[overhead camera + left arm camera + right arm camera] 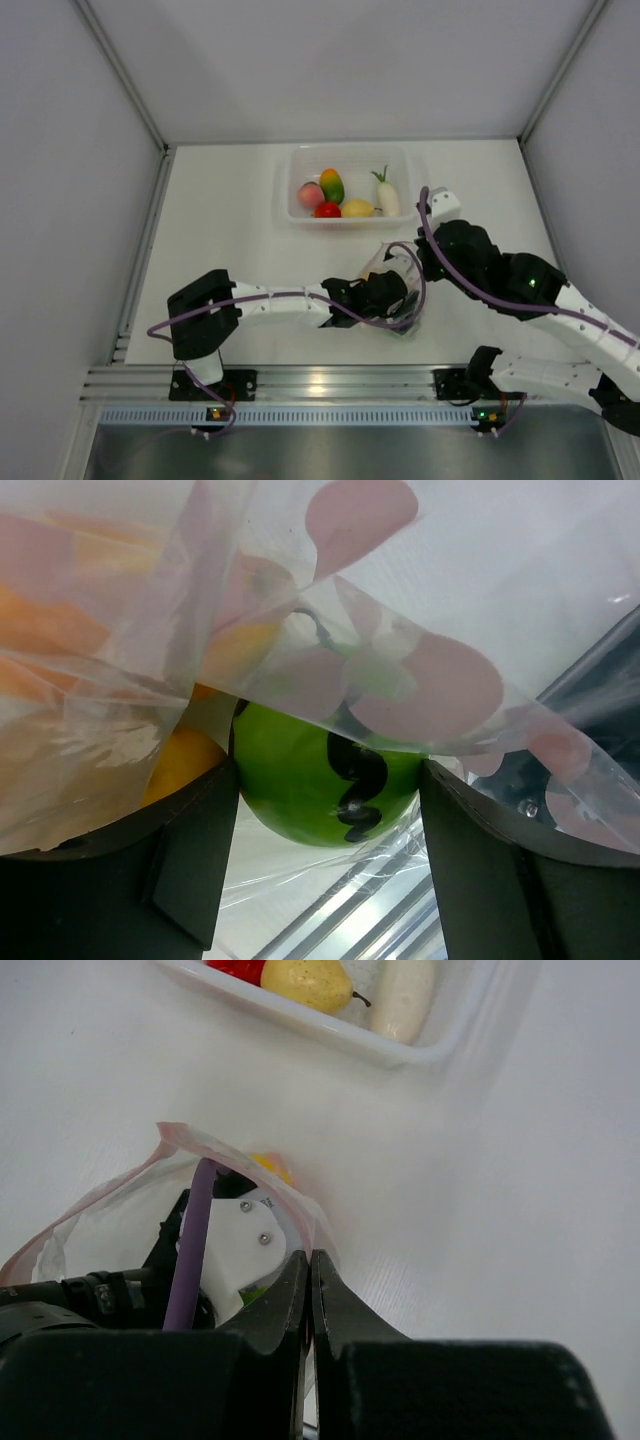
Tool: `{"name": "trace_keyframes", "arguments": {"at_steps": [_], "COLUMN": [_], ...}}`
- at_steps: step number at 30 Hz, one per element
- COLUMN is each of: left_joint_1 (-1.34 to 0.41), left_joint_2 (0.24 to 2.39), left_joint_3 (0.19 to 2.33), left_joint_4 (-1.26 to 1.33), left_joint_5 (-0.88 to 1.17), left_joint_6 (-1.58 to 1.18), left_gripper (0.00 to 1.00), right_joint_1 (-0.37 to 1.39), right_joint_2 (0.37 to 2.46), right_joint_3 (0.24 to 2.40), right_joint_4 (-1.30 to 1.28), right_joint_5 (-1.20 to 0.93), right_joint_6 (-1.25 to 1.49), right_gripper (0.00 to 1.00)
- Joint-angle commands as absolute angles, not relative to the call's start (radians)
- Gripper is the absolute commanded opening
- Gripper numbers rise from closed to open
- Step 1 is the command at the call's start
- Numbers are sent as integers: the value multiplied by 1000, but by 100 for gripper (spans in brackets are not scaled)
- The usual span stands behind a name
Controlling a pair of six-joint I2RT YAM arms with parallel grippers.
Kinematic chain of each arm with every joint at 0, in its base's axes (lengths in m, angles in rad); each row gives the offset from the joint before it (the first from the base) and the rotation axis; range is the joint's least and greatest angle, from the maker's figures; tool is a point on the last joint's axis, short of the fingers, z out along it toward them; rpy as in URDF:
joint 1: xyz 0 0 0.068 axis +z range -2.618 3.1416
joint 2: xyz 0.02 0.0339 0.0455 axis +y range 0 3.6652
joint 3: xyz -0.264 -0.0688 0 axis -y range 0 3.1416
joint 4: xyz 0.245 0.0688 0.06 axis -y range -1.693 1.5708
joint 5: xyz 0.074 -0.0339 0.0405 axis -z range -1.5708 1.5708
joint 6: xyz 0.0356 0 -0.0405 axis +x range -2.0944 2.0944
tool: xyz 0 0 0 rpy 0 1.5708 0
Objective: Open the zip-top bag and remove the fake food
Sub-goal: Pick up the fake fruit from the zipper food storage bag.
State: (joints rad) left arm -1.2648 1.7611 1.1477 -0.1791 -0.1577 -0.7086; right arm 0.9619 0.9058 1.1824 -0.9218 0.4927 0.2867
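Left gripper, reaching from the left into the mouth of the zip-top bag, grasps a green fake fruit marked with wavy black stripes. Its two dark fingers stand wide apart, one against each side of the fruit, which fills the gap between them. Clear film printed with pink spots drapes over the top of the fruit. Just left of the green fruit, inside the bag, lies a yellow-orange piece, and further orange shapes show blurred through the film above it. Right gripper is clenched, its fingers pressed flat together on the bag's rim at the right side, where the pink zip strip curves down to the fingertips. The mouth gapes leftward from this pinch, and the left arm's wrist and a purple cable pass through it. Seen from above, the bag sits on the white table right of centre, between the two grippers and nearer than the clear tub at the far middle. In the tub lie a pink piece, an orange-and-green piece, a red piece, a yellow pear and, at the right end, a white radish with a green top.
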Motion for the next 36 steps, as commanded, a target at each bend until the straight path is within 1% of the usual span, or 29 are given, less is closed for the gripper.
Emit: {"name": "trace_keyframes", "arguments": {"at_steps": [1, 6, 9, 15, 20, 24, 26, 27, 32, 35, 36], "left_joint_1": [-1272, -1267, -1266, -1262, -1261, -1264, -1272, -1276, -1289, -1289, -1290], "left_joint_2": [1740, 1756, 1764, 1750, 1759, 1808, 1841, 1848, 1890, 1914, 1931], "left_joint_3": [1106, 1108, 1109, 1104, 1132, 1193, 1212, 1216, 1238, 1252, 1255], "left_joint_4": [-281, -281, -281, -281, -279, -281, -282, -282, -285, -287, -288], "left_joint_5": [-192, -187, -184, -190, -169, -80, -48, -41, -11, -5, 27], "left_joint_6": [-706, -718, -726, -724, -709, -666, -650, -646, -629, -623, -621], "left_gripper": [54, 53, 57, 60, 61, 62, 65, 69, 75, 83, 84], "right_joint_1": [969, 969, 971, 969, 969, 968, 968, 966, 960, 956, 956], "right_joint_2": [890, 876, 859, 867, 870, 867, 862, 862, 856, 847, 845], "right_joint_3": [1256, 1304, 1327, 1362, 1324, 1255, 1233, 1227, 1200, 1193, 1192], "right_joint_4": [-936, -930, -913, -928, -907, -879, -870, -868, -853, -845, -844], "right_joint_5": [514, 468, 440, 431, 400, 406, 417, 420, 413, 405, 403], "right_joint_6": [268, 261, 253, 245, 247, 258, 262, 262, 267, 270, 268], "right_gripper": [0, 0, 0, 0, 0, 0, 0, 0, 0, 0, 0]}}
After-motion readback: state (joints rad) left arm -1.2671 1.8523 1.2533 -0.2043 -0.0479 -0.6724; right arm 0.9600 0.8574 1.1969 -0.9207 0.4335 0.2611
